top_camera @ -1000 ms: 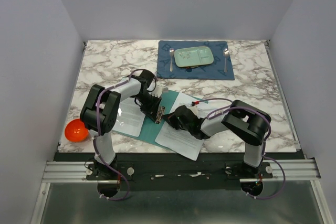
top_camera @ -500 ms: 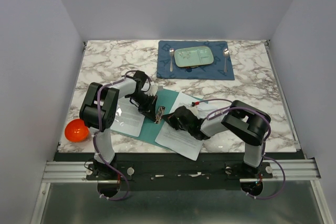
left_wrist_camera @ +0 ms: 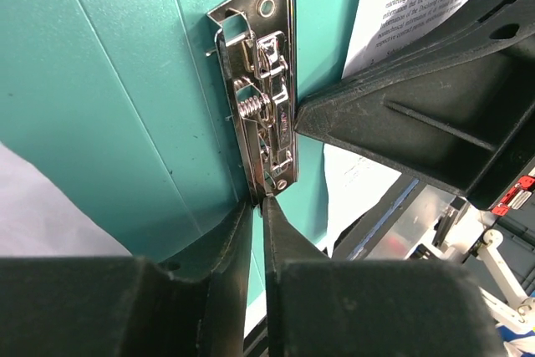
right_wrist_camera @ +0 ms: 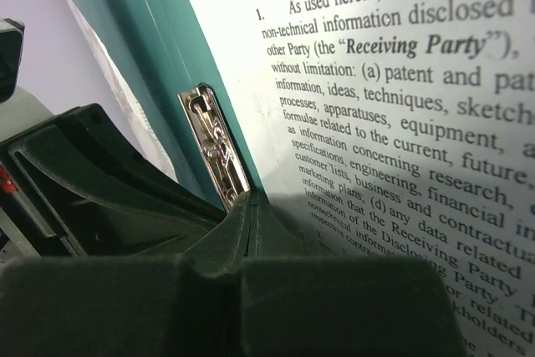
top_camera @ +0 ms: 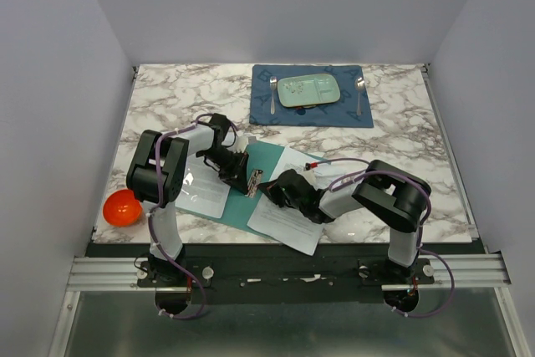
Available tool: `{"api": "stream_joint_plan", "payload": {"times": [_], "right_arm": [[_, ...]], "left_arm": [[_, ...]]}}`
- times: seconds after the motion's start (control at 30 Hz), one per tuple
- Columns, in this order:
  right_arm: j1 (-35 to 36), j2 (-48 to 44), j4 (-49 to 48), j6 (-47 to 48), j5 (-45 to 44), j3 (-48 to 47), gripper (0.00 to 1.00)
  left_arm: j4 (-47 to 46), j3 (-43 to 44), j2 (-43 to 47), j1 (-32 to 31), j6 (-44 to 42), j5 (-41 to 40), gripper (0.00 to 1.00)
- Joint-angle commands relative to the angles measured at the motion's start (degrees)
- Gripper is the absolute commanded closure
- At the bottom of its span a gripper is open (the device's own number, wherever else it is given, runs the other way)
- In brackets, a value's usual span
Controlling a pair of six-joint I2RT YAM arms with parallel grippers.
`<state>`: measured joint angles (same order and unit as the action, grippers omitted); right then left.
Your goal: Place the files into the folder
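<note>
Left claw (top_camera: 242, 175) and right claw (top_camera: 272, 190), seen from overhead, meet tip to tip at the metal clip (top_camera: 253, 181) on the open folder (top_camera: 269, 160). The files (top_camera: 288, 216) lie just beside at 4 o'clock, beneath the right claw.

Left wrist: fingers (left_wrist_camera: 234, 240) nearly shut, pinching the clip's near end; the clip runs 12 to 6.

Right wrist: fingers (right_wrist_camera: 276, 240) closed, clip at 11 o'clock, files at 1 o'clock.

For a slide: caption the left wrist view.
Left gripper, nearly shut, at the end of the metal clip on the teal folder.
</note>
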<state>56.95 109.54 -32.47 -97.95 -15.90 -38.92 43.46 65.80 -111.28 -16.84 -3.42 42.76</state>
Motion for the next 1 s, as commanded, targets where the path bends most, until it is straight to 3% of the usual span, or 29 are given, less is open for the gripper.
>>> {"api": "stream_joint_plan", "payload": {"times": [0.0, 0.37, 0.67, 0.87, 0.97], "right_arm": [[3.08, 9.47, 26.76, 4.09, 5.27, 4.82, 1.0], [3.17, 10.43, 26.76, 3.82, 5.88, 4.2, 0.99], [3.43, 11.05, 26.67, 3.3, 6.15, 4.46, 1.0], [3.61, 10.96, 26.67, 3.29, 6.23, 4.73, 1.0], [3.52, 10.61, 26.67, 3.21, 6.06, 4.9, 1.0]], "left_arm": [[-6.11, -2.69, -3.77, -1.35, -1.59, -4.62, 0.79], [-4.62, -1.9, -2.97, -1.35, -1.06, -3.13, 0.71], [-3.39, -1.2, -2.18, -1.27, -2.47, 0.91, 0.52], [-1.19, 0.82, -1.04, 0.23, -3.35, 2.5, 0.33], [1.27, 3.01, -0.17, 1.46, -4.57, 2.59, 0.11]]}}
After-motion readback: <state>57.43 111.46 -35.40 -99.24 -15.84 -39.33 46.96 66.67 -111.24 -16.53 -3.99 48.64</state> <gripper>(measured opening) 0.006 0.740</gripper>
